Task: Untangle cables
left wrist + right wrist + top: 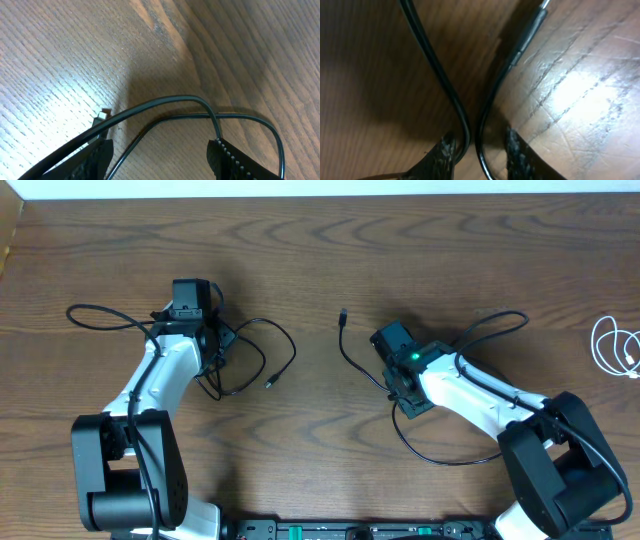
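The black cable [285, 355] loops on the wood beside my left gripper [217, 352], one small plug end [268, 384] lying free. In the left wrist view the left gripper [160, 161] is open wide, and a cable strand [175, 101] arcs over the table in front of the fingers, with a light plug tip [102, 116] at the left. A second black strand [347, 352] with a plug [343, 313] runs to my right gripper [405, 392]. The right gripper [481, 150] stands narrowly open, two black strands [445, 85] lying loosely between its fingers. The white cable [612, 345] is coiled at the far right.
Thicker black arm wires curl out at the left [100, 312] and behind the right arm [495, 322]. The table's far edge [320, 194] runs along the top, and both arm bases sit at the near edge.
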